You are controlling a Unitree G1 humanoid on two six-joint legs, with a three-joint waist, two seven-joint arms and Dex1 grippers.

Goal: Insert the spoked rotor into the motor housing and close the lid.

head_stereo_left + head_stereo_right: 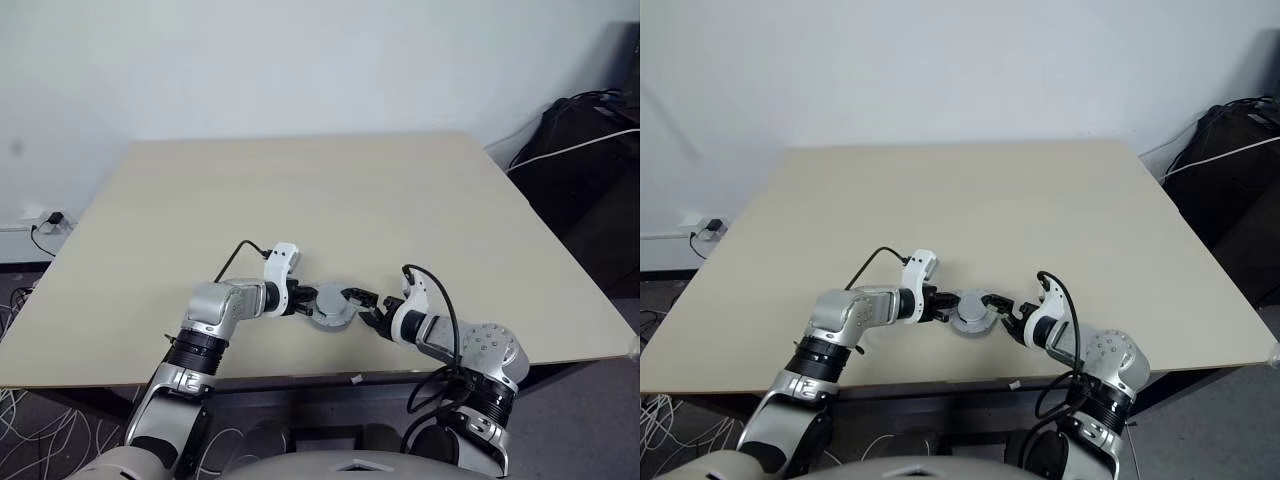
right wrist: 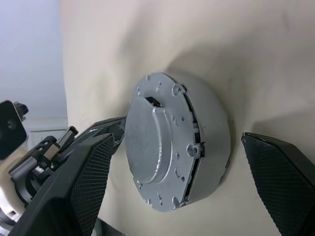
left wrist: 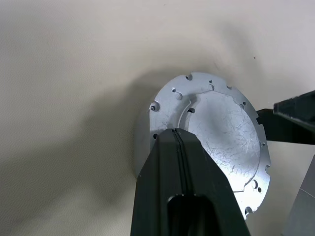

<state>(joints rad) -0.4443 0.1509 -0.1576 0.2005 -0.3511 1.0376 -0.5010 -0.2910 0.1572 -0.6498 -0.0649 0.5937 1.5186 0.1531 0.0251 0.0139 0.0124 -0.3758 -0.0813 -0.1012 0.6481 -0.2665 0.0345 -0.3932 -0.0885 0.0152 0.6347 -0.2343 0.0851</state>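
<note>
With the lid already lying plain face up on the motor housing, the assembly sits on the desk near its front edge, between the two hands. No rotor lies loose on the desk, so it is presumably inside, though the pictures cannot confirm this. Judged from the right wrist view, the lid is not fully seated: a dark gap runs along part of its rim, so pressing it flush is what remains. Left hand: fingers pressed together, holding nothing, their tips resting against the lid's rim. Right hand: fingers spread wide, one on each side of the housing, neither touching it. Head views give the overall layout but little detail; the left wrist view shows the lid's scalloped edge and small holes; the right wrist view shows more of the housing's side wall and alone reveals the gap.
</note>
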